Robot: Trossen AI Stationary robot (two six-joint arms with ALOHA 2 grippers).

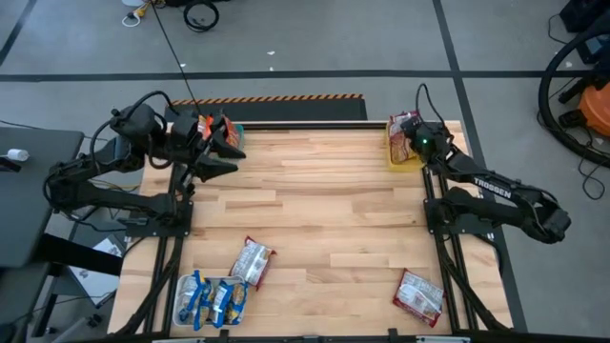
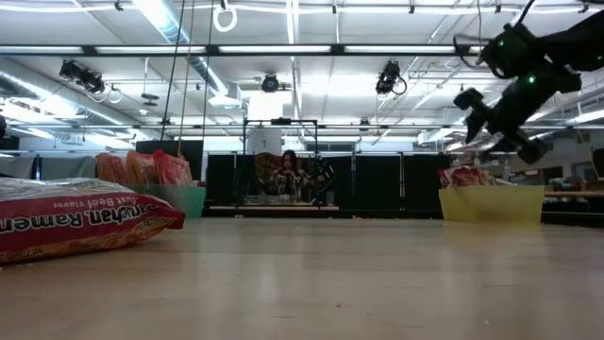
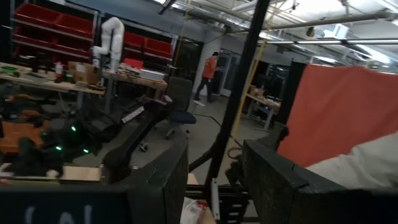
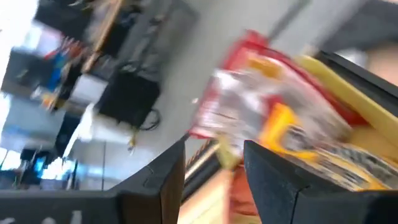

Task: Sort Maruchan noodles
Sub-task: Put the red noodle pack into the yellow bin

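The Maruchan noodles are spread about the table. Orange packets (image 1: 204, 125) stand in a teal tray (image 2: 185, 199) at the far left. Red-and-white packets (image 4: 280, 118) sit in a yellow tray (image 2: 491, 204) at the far right. Blue-and-yellow packets (image 1: 214, 298) lie in a white tray at the near left. Two red-and-white packets (image 1: 253, 260) (image 1: 419, 293) lie flat on the wood. My left gripper (image 1: 227, 155) hovers open beside the teal tray, lifted off the table. My right gripper (image 2: 491, 121) is open just above the yellow tray, with nothing between its fingers.
The middle of the wooden table (image 1: 324, 200) is bare. A black-and-orange striped bar (image 1: 276, 98) runs along the far edge. In the low view one red-and-white packet (image 2: 75, 223) lies close to the camera. A person (image 3: 210, 74) walks in the room beyond.
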